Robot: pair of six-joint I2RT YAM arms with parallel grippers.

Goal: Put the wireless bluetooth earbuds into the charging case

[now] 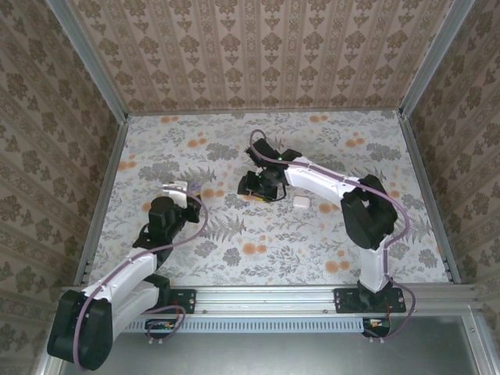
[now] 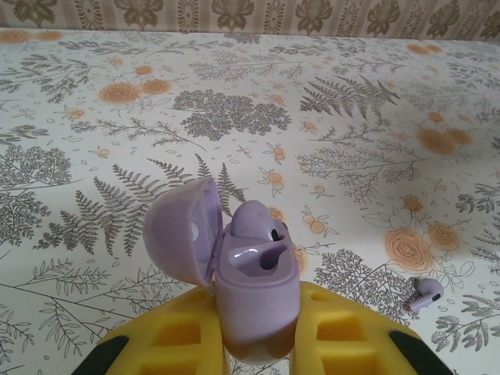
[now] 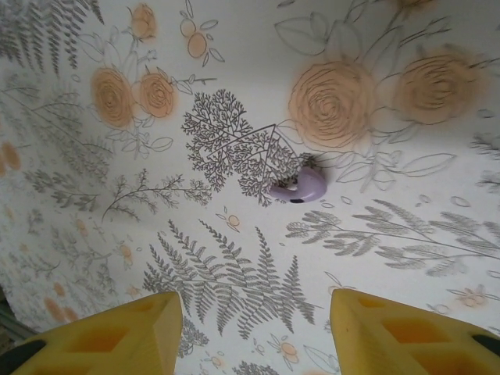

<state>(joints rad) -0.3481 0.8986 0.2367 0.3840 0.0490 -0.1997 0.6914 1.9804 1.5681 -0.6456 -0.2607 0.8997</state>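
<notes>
My left gripper is shut on the lilac charging case, which stands upright with its lid swung open to the left. One lilac earbud sits in the case's far slot; the near slot is empty. A second lilac earbud lies on the floral table, also visible low on the right of the left wrist view as the loose earbud. My right gripper hovers open above the table just short of it, nothing between its yellow fingers. From above, the left gripper and right gripper are near mid-table.
A small white block lies on the table just right of the right gripper. The floral table is fenced by metal rails and patterned walls on three sides. Open surface stretches between the two grippers and toward the near edge.
</notes>
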